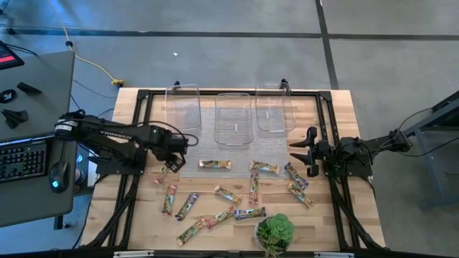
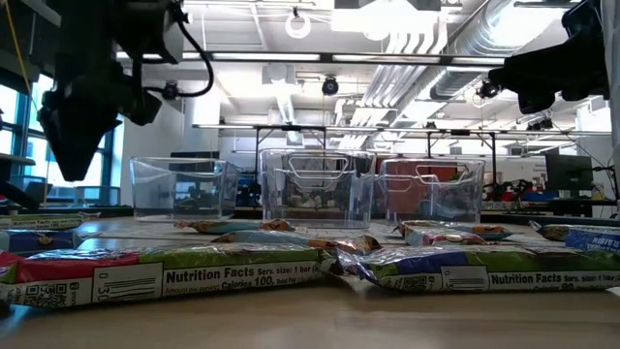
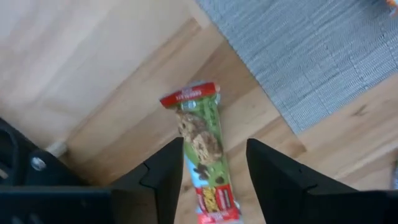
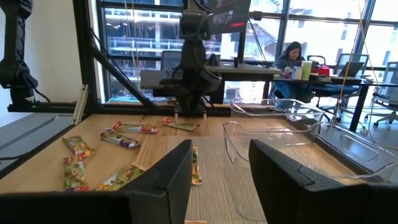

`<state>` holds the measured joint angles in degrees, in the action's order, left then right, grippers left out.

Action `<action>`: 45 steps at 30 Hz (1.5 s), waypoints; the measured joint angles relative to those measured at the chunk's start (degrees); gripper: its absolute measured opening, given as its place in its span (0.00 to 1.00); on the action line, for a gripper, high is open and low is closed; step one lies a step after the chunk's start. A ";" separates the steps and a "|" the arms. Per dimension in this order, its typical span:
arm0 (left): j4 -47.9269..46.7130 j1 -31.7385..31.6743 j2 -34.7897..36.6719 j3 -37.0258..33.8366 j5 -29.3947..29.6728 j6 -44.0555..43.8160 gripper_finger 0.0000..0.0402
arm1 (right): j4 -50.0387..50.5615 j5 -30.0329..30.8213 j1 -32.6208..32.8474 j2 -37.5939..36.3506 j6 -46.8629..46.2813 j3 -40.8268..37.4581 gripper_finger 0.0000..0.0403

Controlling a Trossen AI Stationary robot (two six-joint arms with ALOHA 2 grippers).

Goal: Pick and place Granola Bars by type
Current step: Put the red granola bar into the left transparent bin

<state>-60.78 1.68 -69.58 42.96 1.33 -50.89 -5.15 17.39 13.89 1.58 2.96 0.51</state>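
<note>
Now the left pincer (image 3: 212, 168) is hovering, fingers parted and empty, straddling a green-red bar (image 3: 205, 146) near the worktop's (image 1: 143, 215) left edge, seemingly lining up a grasp; the right pincer (image 1: 305, 151) is waiting open at the right edge.

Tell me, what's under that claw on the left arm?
The left claw hangs open over a red-and-green granola bar lying on the wooden table, beside the grey mat. The bar's near end runs out of the picture between the fingers.

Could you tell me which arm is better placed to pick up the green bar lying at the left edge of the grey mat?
The left. Its hand hangs open directly over that green bar, straddling it. The right hand waits at the table's right side.
</note>
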 joint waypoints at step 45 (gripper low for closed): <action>16.86 1.71 0.00 -14.18 8.80 -7.92 0.43 | 0.00 0.02 -0.01 -0.02 -0.01 -0.01 0.36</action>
<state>-43.92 3.39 -69.58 28.78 10.13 -58.82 -5.15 17.41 13.88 1.56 2.95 0.50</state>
